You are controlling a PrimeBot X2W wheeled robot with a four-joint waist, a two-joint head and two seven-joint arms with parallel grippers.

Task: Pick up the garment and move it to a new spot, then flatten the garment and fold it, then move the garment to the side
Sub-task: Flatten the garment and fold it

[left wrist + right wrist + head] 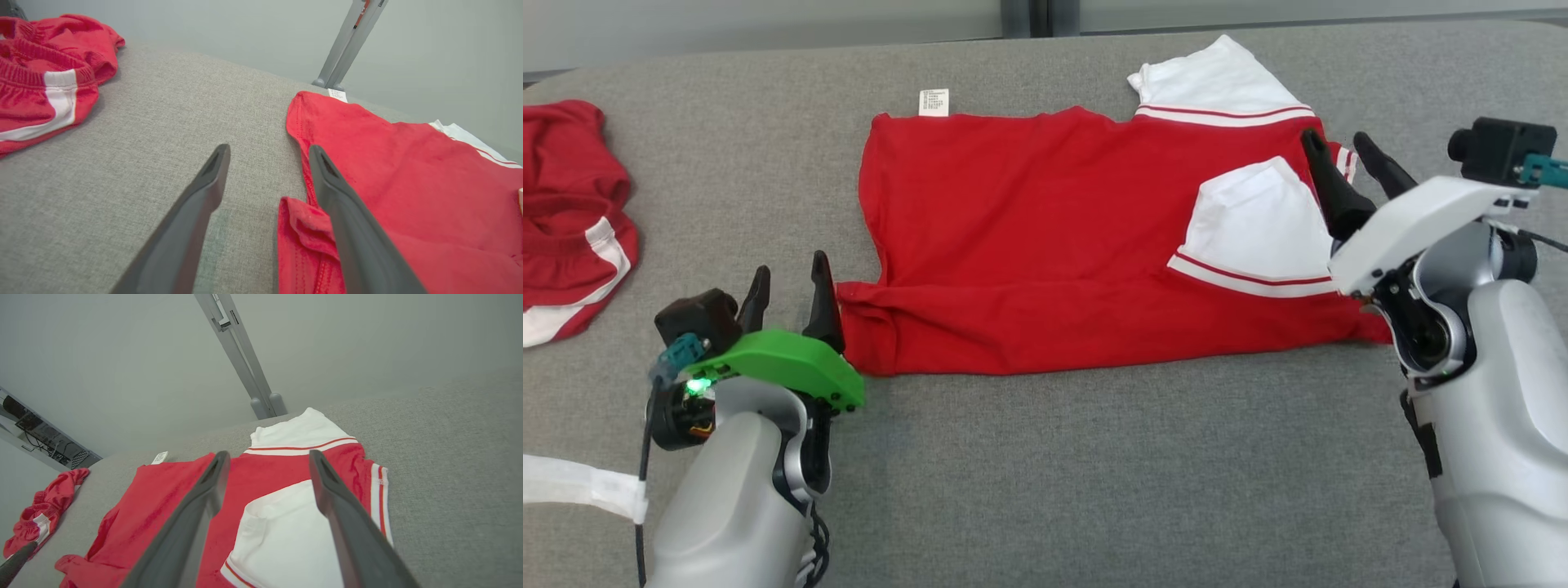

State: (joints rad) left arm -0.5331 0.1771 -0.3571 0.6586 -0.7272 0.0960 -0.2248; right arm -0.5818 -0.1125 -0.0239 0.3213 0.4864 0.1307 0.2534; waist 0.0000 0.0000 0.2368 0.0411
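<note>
Well to the left of the left pincer (790,273), red shorts (568,212) lie bunched, out of the way. That pincer stands open and empty at the left edge of the red shirt (1045,237), which lies folded lengthwise on the grey table (1045,474) between both pincers. The right pincer (1337,147), also open and empty, hovers over the white sleeve (1258,216). With one pincer at each end, they look placed for the next fold.

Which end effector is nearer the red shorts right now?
Left. The left end effector is at the left end of the shirt, a short gap from the shorts. The right end effector is over the shirt's opposite end, much farther away.
</note>
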